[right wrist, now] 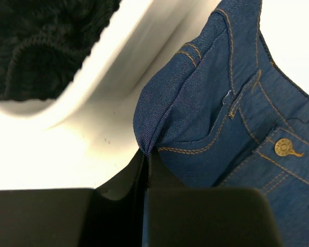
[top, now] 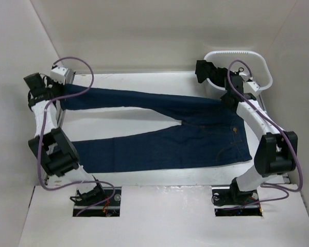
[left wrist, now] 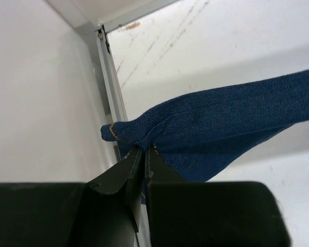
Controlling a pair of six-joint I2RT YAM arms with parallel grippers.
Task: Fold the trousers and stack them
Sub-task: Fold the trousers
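Across the white table (top: 144,82), long dark navy denim jeans (top: 195,141) lie spread. Left jaws clamp far leg's hem, right jaws clamp far waistband corner. I'd bring both nearward together, cloth taut, edges matched.

– What is everything lying on?
– A white table (top: 159,85). It has some thin scratches (left wrist: 154,49) on it.
– What is in the far right corner?
– A white basket (top: 232,53) with a round rim. A black woolly cloth (top: 208,72) sits at its left end, just past the rim.
– And all around?
– White walls (top: 144,31) at the back and on both sides. A grey metal strip (left wrist: 109,77) runs where the left wall meets the table.
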